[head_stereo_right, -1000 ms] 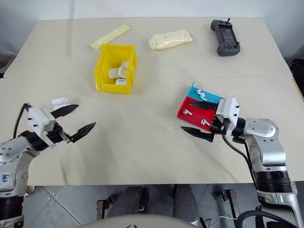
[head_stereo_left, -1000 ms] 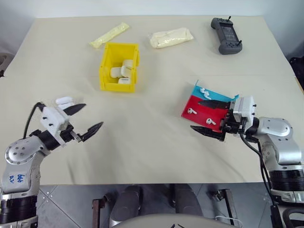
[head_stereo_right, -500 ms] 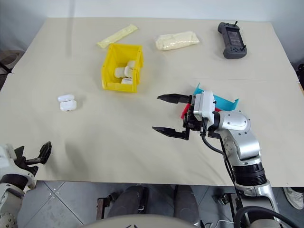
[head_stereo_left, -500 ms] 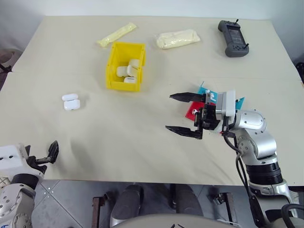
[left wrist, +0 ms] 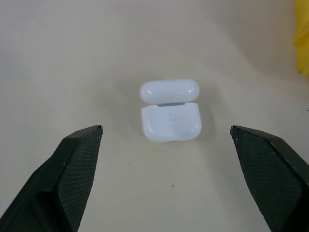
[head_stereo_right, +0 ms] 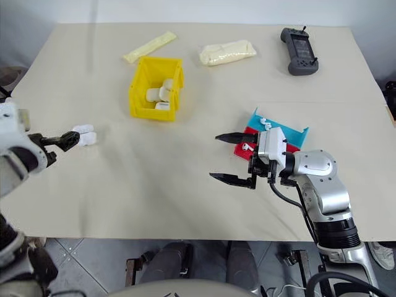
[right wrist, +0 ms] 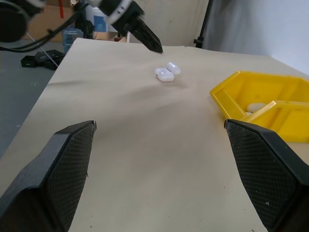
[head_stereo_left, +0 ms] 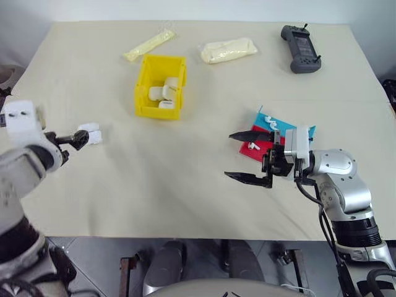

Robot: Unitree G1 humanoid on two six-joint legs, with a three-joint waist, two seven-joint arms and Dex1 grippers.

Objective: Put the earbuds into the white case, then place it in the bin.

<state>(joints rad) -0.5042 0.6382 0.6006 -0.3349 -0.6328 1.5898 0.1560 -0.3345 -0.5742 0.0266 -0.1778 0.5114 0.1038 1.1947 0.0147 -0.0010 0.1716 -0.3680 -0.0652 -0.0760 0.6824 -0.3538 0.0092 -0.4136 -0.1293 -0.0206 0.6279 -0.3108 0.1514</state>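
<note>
Left wrist view looks straight at the case [left wrist: 170, 111], lid flipped open, lying on the table [left wrist: 72, 58] between that claw's wide-spread, empty fingers and not touching them. A second ago the left gripper [head_stereo_left: 79, 137] sat nearer, its fingers just short of the case; half a second ago it had dropped away to the near left table edge; now it is back up at the left side, tip just beside the case. The case itself has not shifted. The right gripper [head_stereo_right: 232, 158] has come off the tray [head_stereo_right: 291, 133] toward the middle of the table, fingers fully apart and holding nothing. Earbuds [head_stereo_left: 267, 120] still lie on the red and teal tray at the right. The bin [head_stereo_left: 159, 86] stands far of the case and already holds other white cases. So neither earbud is loaded yet; I judge the left arm is lining up to take the case.
</note>
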